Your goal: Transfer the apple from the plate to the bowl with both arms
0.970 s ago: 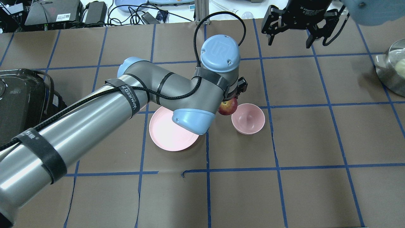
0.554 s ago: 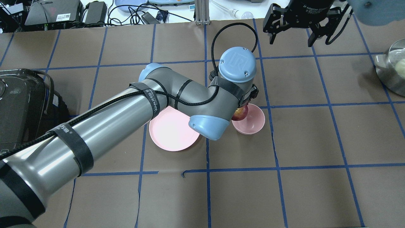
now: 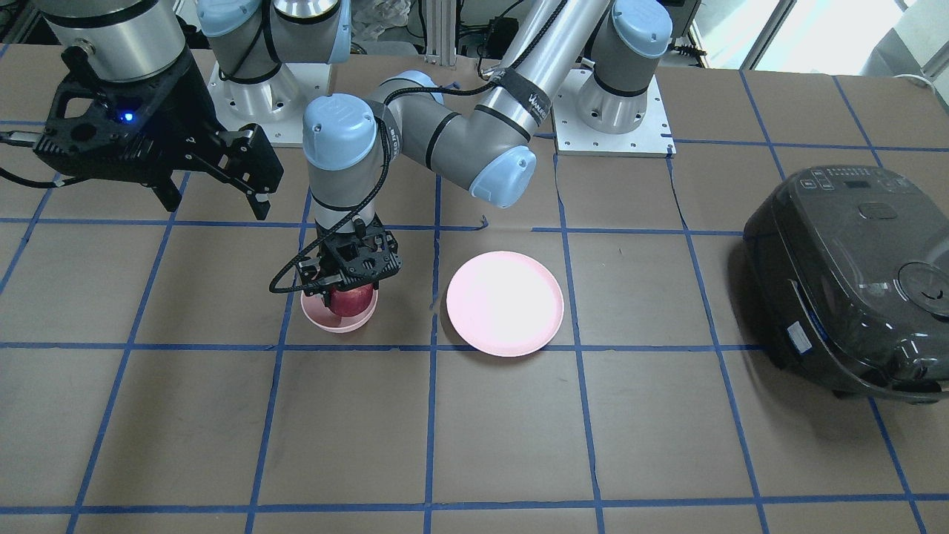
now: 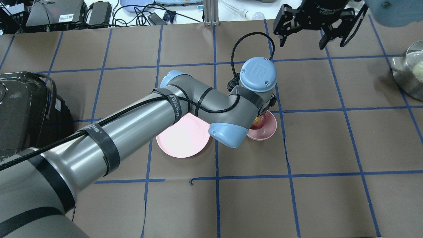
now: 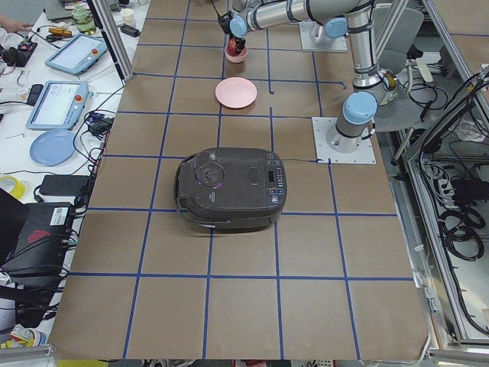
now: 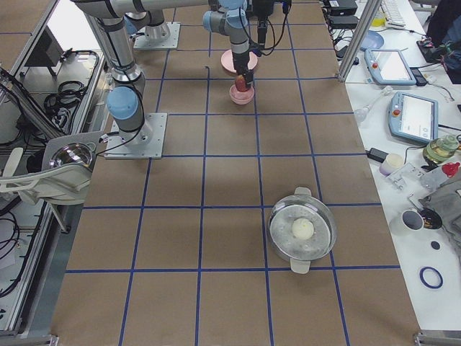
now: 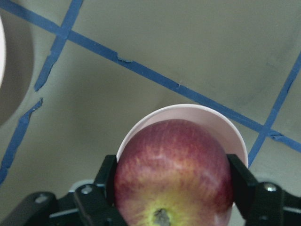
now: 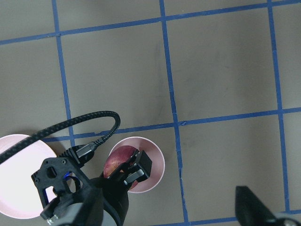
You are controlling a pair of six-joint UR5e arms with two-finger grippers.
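My left gripper [image 3: 347, 276] is shut on the red apple [image 3: 351, 300] and holds it in the mouth of the small pink bowl [image 3: 326, 320]. In the left wrist view the apple [image 7: 173, 165] sits between both black fingers [image 7: 107, 176] above the bowl's rim [image 7: 207, 114]. I cannot tell if it touches the bowl's bottom. The wide pink plate [image 3: 504, 302] lies bare beside the bowl. In the overhead view the wrist hides the gripper; the apple [image 4: 258, 122], bowl [image 4: 269, 127] and plate [image 4: 181, 140] show. My right gripper [image 4: 301, 40] hangs open and empty beyond the bowl.
A black rice cooker [image 3: 845, 282] stands on the table on my left side, past the plate. A steel pot [image 4: 408, 74] with a pale round item inside stands at my far right. Cables and devices lie beyond the table's far edge.
My left arm has carried the apple to the right, from between plate and bowl to over the bowl. The right gripper has barely moved.
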